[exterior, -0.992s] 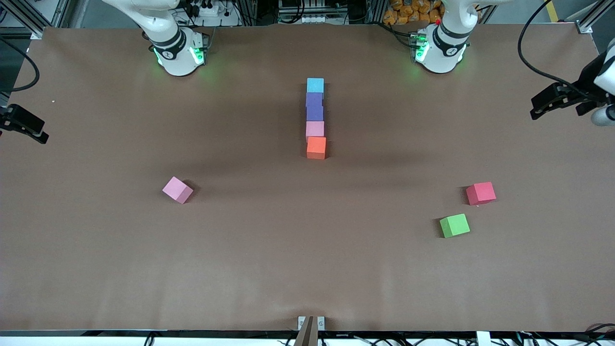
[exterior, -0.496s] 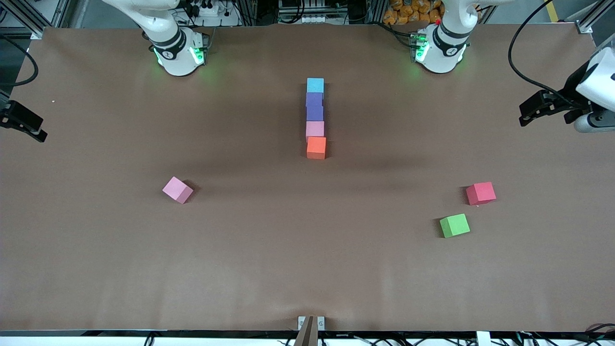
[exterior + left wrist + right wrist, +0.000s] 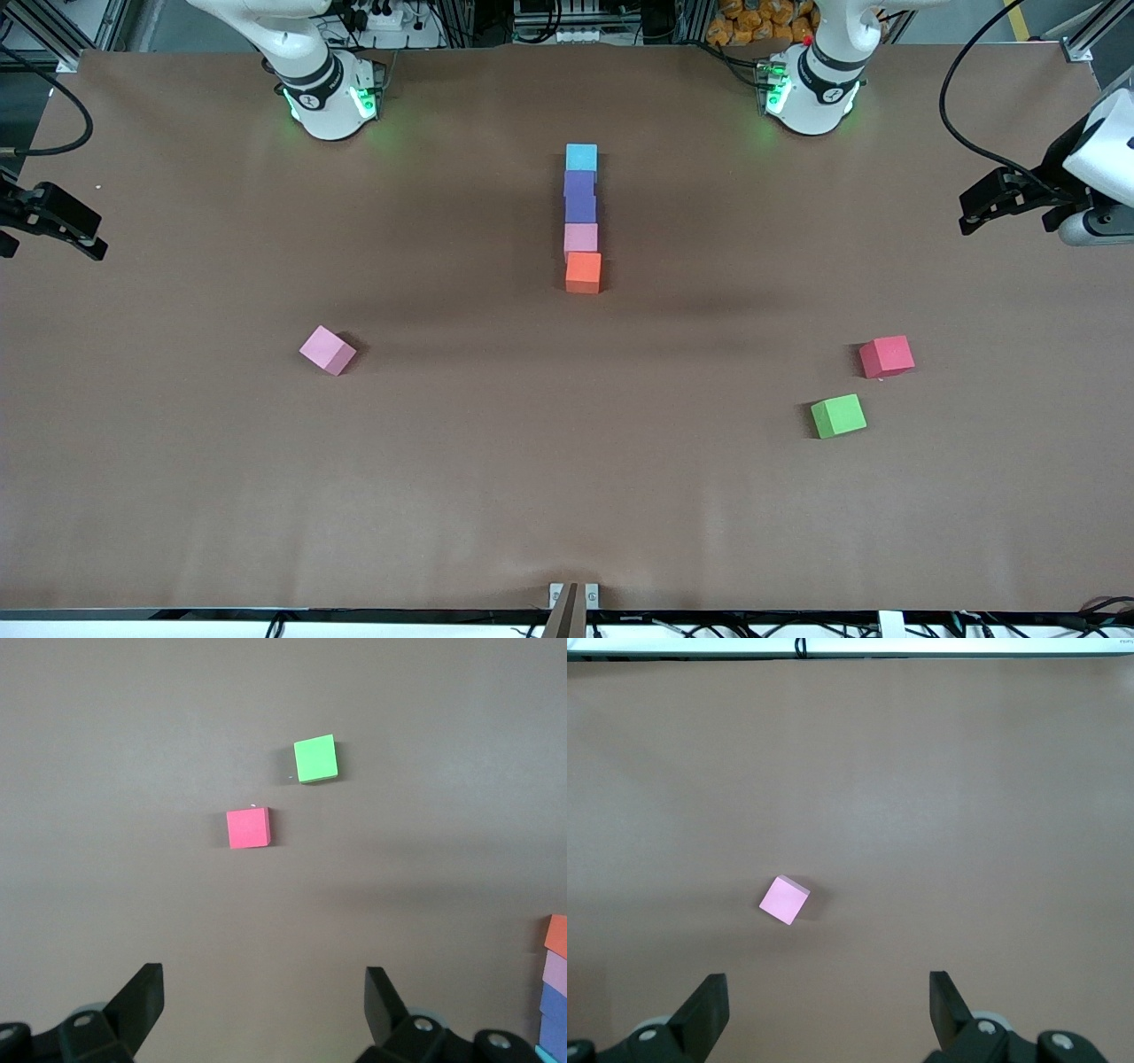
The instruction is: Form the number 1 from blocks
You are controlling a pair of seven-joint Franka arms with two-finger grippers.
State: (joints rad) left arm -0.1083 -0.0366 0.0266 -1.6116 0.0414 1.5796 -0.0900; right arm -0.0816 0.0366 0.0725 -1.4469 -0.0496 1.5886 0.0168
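Note:
Five blocks lie in one straight touching column at mid-table: light blue (image 3: 581, 157) nearest the bases, then purple (image 3: 579, 183), purple (image 3: 580, 208), pink (image 3: 580, 237) and orange (image 3: 583, 271) nearest the front camera. The orange (image 3: 557, 935), pink (image 3: 555, 973) and a purple block (image 3: 554, 1005) show at the edge of the left wrist view. My left gripper (image 3: 972, 210) (image 3: 264, 992) hangs open and empty over the left arm's end of the table. My right gripper (image 3: 89, 237) (image 3: 829, 997) hangs open and empty over the right arm's end.
A second, loose pink cube (image 3: 327, 350) (image 3: 784, 900) lies turned askew toward the right arm's end. A red cube (image 3: 886, 356) (image 3: 248, 827) and a green cube (image 3: 838, 416) (image 3: 315, 758) lie toward the left arm's end, the green nearer the front camera.
Both grippers have shifted slightly inward from the table's ends, the left one first, the right one in the last half second. No block has moved.

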